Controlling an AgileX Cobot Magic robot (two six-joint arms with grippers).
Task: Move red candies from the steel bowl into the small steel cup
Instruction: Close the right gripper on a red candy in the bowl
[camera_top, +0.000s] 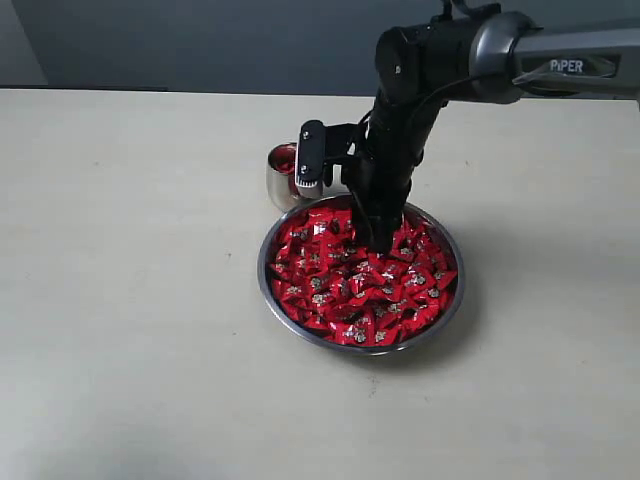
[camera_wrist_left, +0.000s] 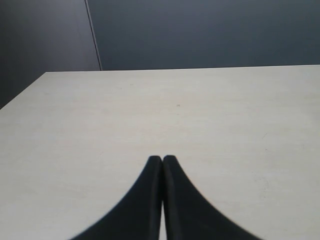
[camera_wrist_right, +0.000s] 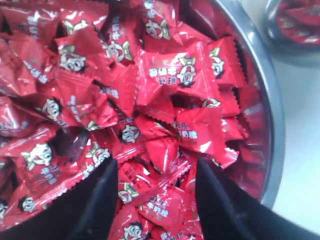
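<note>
The steel bowl (camera_top: 455, 300) (camera_wrist_right: 262, 95) sits mid-table, heaped with red candies (camera_top: 350, 285) (camera_wrist_right: 175, 75) in shiny wrappers. Just behind its far left rim stands the small steel cup (camera_top: 280, 185) (camera_wrist_right: 295, 37), with red candies inside. My right gripper (camera_top: 383, 243) (camera_wrist_right: 156, 162) is down in the bowl's far part, open, its black fingers (camera_wrist_right: 97, 200) spread over the pile with candies lying between them, none gripped. My left gripper (camera_wrist_left: 162, 159) is shut and empty over bare table, away from the bowl.
The pale table (camera_top: 130, 300) spreads wide on all sides of the bowl. A dark wall (camera_wrist_left: 200, 30) runs behind its far edge. The right arm (camera_top: 470, 60) reaches in from the upper right.
</note>
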